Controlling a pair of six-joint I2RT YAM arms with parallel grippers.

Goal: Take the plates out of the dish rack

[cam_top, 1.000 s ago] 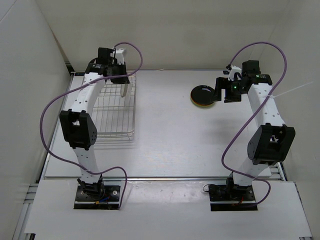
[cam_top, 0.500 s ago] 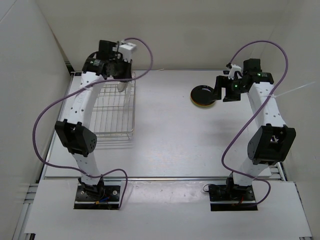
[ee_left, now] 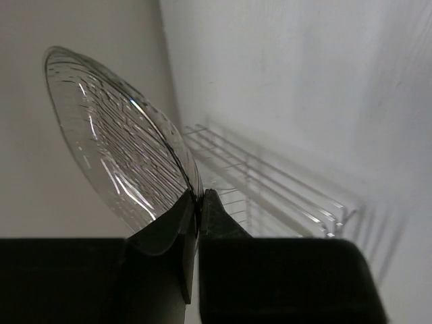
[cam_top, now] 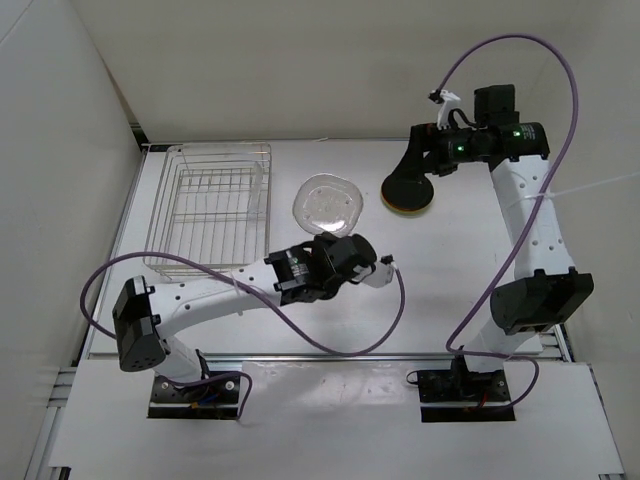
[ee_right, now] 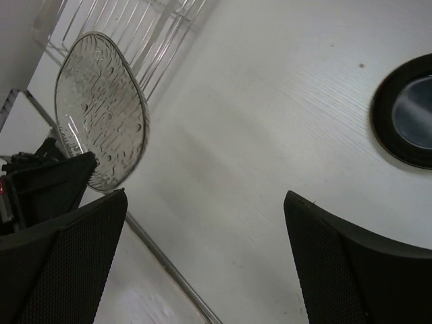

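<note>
Glass plate (ee_left: 115, 148) tight in left pincer (ee_left: 199, 196), dish rack (ee_left: 270, 189) behind; right pincer (ee_right: 206, 196) wide.

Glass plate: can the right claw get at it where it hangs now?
Probably yes: the open right claw faces the glass plate with nothing between; the left claw pinches only one edge.

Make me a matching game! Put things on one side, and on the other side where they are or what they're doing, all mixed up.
Things:
1. clear plate
2. black plate
3. dish rack
4. right gripper

Descriptions:
A. open, holding nothing
B. lying flat, on the right side
C. pinched at its rim by the left gripper
D. silver wire, on the left side

Pairs: 1-C, 2-B, 3-D, 4-A
</note>
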